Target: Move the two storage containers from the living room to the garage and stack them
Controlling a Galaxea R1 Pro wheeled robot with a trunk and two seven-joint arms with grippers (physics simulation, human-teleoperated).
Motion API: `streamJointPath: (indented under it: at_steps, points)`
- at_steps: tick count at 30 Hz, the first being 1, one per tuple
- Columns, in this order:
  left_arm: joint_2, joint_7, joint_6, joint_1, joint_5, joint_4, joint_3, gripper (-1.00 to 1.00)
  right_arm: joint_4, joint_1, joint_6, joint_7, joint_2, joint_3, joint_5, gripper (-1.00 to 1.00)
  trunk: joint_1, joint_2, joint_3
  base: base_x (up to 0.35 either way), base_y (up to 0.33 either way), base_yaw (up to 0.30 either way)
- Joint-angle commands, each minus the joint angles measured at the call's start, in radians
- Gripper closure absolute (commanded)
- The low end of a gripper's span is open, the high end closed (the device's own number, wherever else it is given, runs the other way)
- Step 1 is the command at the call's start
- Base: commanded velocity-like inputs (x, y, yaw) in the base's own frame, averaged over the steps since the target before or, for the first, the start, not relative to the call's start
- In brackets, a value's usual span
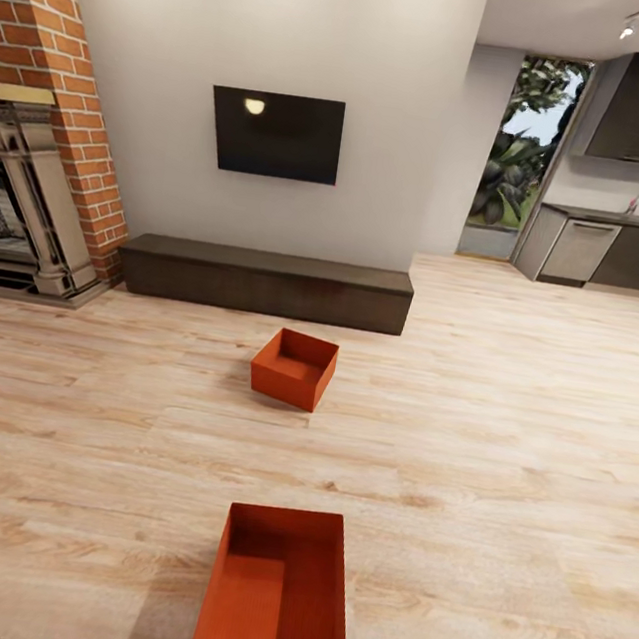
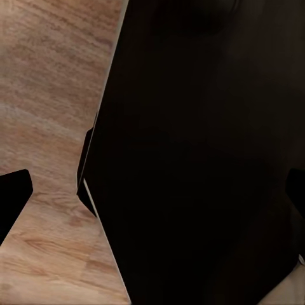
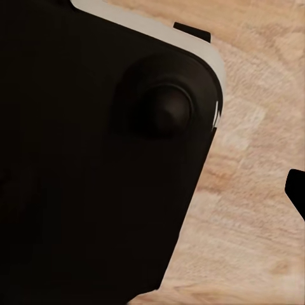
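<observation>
— Where are the two storage containers seen?
— One container (image 1: 277,596) is seen nearest on the living room's wood plank floor (image 1: 499,484); the other container (image 1: 294,368) lies farther off, before the dark low bench (image 1: 264,282).
— And the tools?
— Whether either tool is apart or together cannot be told.

Light wood floor (image 1: 506,435), white wall (image 1: 296,34) w/ TV (image 1: 274,134), dark bench (image 1: 264,282), brick fireplace (image 1: 54,113).

Both wrists hang close beside the robot's dark body panel (image 3: 95,159); only black finger tips (image 2: 13,197) show, the jaws' spacing unclear
</observation>
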Motion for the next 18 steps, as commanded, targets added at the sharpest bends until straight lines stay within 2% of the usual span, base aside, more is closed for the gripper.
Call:
streamJointPath:
  at_steps: [1,18]
  points:
    - [0.0,0.001,-0.002,0.0,0.004,-0.001,-0.001,-1.0,0.003,-0.001,-0.006,0.005,0.0,0.007,-0.011,-1.0,0.0,0.0,-0.002,0.0,0.0,0.0]
    - [0.0,0.001,-0.002,0.0,0.004,-0.001,-0.001,-1.0,0.003,-0.001,-0.006,0.006,-0.001,0.007,-0.011,-1.0,0.0,0.0,-0.025,0.0,0.0,0.0]
